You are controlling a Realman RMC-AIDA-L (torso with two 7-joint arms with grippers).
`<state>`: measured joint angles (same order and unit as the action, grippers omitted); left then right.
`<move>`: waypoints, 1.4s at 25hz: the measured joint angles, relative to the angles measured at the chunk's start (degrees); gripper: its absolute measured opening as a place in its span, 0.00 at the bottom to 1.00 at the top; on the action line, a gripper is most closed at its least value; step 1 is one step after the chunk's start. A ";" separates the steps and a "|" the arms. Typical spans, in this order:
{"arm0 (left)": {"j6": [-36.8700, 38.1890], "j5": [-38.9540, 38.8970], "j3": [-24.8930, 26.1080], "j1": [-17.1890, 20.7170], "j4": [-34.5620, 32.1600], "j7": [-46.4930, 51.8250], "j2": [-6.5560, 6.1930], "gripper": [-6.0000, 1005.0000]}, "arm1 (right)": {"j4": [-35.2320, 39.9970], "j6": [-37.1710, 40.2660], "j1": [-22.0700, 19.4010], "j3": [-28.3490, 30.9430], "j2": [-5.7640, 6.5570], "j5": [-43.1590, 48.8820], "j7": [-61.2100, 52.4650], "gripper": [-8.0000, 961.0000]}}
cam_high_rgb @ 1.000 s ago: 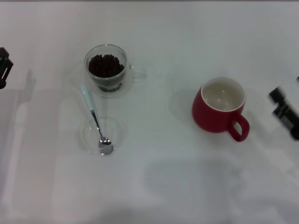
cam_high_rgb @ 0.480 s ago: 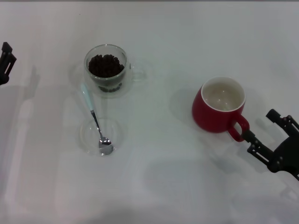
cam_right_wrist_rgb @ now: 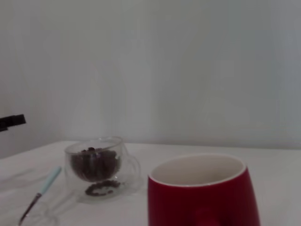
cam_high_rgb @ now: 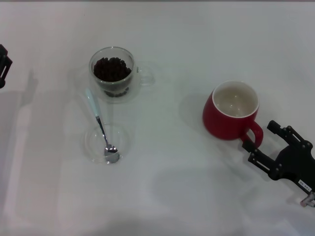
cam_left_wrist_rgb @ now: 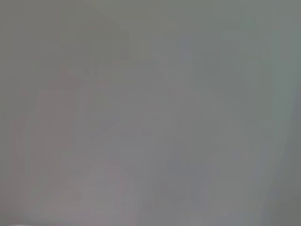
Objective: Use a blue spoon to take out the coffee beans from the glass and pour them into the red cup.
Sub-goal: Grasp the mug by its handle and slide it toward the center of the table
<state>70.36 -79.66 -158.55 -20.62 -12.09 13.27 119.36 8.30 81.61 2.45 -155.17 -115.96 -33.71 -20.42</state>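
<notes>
The glass (cam_high_rgb: 112, 73) stands at the back left, holding the coffee beans (cam_high_rgb: 112, 69). The blue spoon (cam_high_rgb: 93, 105) lies in front of it, its metal bowl resting in a clear saucer (cam_high_rgb: 120, 142). The red cup (cam_high_rgb: 231, 110) stands at the right, empty, with its handle toward the front right. My right gripper (cam_high_rgb: 260, 142) is open, low over the table just beside the cup's handle, holding nothing. My left gripper (cam_high_rgb: 2, 66) is at the far left edge. The right wrist view shows the red cup (cam_right_wrist_rgb: 202, 193) close up, with the glass (cam_right_wrist_rgb: 96, 165) and the spoon (cam_right_wrist_rgb: 44, 188) behind it.
The white table (cam_high_rgb: 167, 187) stretches across the whole view. The left wrist view shows only a plain grey surface.
My right gripper has come in from the right edge, forward and left, to the red cup's handle. My left gripper shifted slightly at the left edge. The objects have not moved.
</notes>
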 joint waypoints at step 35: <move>0.49 -0.95 0.00 0.05 0.49 0.00 -0.27 0.88 | 1.06 -7.62 4.82 3.74 0.30 -10.53 0.18 0.84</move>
<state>70.84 -80.62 -158.55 -20.57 -11.60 13.27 119.09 9.36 73.99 7.27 -151.43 -115.66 -44.24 -20.24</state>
